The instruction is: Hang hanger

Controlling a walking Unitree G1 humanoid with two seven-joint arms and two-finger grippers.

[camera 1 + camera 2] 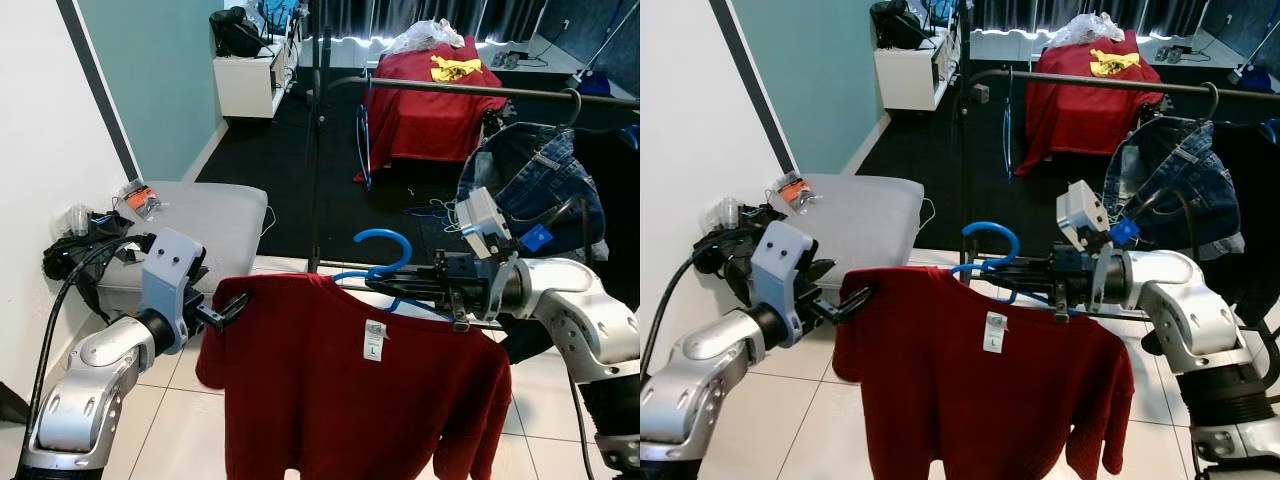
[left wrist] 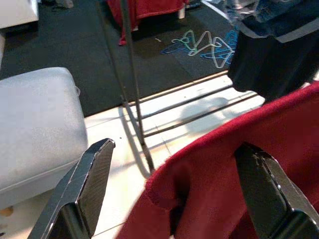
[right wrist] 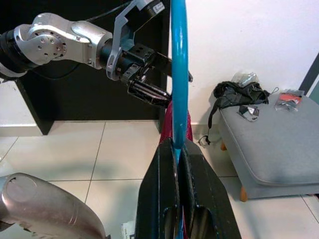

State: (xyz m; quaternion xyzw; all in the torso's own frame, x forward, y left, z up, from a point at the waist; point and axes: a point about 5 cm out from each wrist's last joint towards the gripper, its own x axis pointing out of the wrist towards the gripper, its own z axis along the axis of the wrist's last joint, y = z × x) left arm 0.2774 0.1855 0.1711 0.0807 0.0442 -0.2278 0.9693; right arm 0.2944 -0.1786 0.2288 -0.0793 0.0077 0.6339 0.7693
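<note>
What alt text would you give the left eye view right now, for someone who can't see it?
A red T-shirt on a blue hanger is held up: the right claw grips the hanger, the left claw is open at the shirt's shoulder. Behind stands a black clothes rail with a denim garment hung on it.

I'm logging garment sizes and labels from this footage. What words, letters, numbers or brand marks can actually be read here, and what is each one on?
"L" on the white neck tag of the red shirt, which hangs on the blue hanger.
Small mark above the "L" on that tag: too small to read.
Print on the yellow cloth lying on the red cover behind: too blurred to read.
Orange packet on the grey stool: print too small to read.
</note>
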